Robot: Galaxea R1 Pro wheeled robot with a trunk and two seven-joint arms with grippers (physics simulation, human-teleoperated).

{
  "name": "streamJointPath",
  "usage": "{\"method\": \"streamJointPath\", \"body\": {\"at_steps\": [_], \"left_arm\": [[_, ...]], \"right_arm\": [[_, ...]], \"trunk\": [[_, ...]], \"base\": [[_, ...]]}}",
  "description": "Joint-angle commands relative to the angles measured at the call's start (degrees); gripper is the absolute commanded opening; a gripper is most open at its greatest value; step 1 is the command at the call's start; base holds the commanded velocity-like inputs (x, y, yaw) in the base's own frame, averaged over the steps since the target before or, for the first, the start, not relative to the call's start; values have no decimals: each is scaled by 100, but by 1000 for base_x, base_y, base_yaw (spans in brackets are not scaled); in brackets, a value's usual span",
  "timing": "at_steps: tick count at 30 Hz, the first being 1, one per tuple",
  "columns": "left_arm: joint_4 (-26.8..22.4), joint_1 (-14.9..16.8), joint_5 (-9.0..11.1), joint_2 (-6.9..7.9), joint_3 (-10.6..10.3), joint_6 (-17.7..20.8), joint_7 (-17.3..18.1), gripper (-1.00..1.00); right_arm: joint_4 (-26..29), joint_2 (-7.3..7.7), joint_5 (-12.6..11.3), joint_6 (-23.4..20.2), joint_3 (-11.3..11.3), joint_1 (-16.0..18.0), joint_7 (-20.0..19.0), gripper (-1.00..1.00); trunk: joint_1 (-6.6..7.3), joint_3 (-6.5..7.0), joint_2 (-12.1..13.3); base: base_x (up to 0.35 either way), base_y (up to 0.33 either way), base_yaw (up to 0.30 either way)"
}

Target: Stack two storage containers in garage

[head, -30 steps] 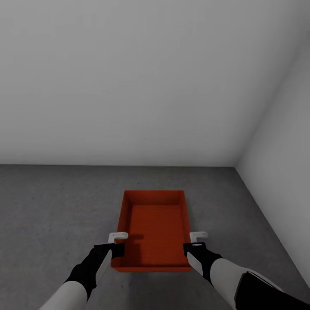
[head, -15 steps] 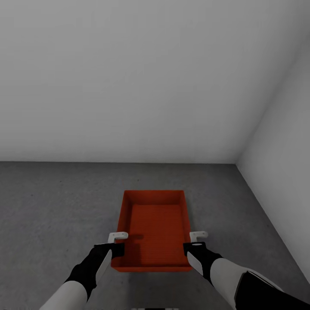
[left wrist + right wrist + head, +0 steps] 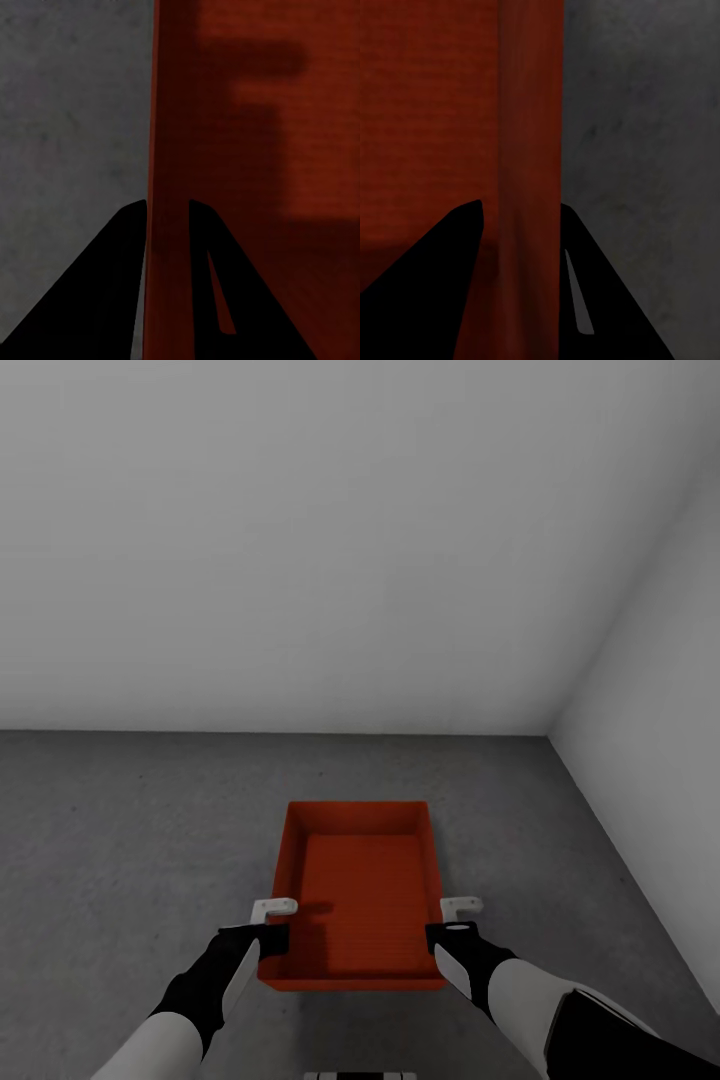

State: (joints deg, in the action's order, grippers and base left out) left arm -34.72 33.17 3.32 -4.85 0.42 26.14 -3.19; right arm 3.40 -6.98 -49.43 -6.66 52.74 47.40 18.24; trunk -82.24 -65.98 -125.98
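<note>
Head view: left gripper and right gripper each pinch a side wall of the orange-red ribbed open-topped container above the dark grey concrete floor.

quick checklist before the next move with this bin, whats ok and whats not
1. Left claw astride the orange-red bin wall, a finger on each side: ok.
2. Right claw astride the opposite wall, same way: ok.
3. Bin above grey concrete floor, near the white wall corner: ok.
4. Bin resting on the floor or held just above it: cannot tell.
5. Bin level between both arms in the head view: ok.
6. Second bin in place for stacking: not ok.
</note>
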Motion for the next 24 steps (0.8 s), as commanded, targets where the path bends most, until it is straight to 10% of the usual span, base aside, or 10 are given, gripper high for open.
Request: {"method": "streamJointPath", "body": {"at_steps": [1,15,16,24], "left_arm": [[0,-4,-130,2,-358,22,-52,-100],[-23,-4,-130,2,-358,14,-65,-100],[-55,-4,56,11,38,10,-21,-100],[-37,-23,23,17,52,13,-23,-100]], "right_arm": [[2,3,39,-35,-18,6,180,-100],[2,-5,40,-37,-17,6,180,-100],[-8,-39,40,-28,-26,0,28,-100],[-34,-14,406,-38,-298,2,-5,-100]], "trunk": [[1,-4,-2],[1,-5,-2],[1,-5,-2],[1,-5,-2]], "base": [[0,0,0],[0,0,0],[0,0,0],[0,0,0]]}}
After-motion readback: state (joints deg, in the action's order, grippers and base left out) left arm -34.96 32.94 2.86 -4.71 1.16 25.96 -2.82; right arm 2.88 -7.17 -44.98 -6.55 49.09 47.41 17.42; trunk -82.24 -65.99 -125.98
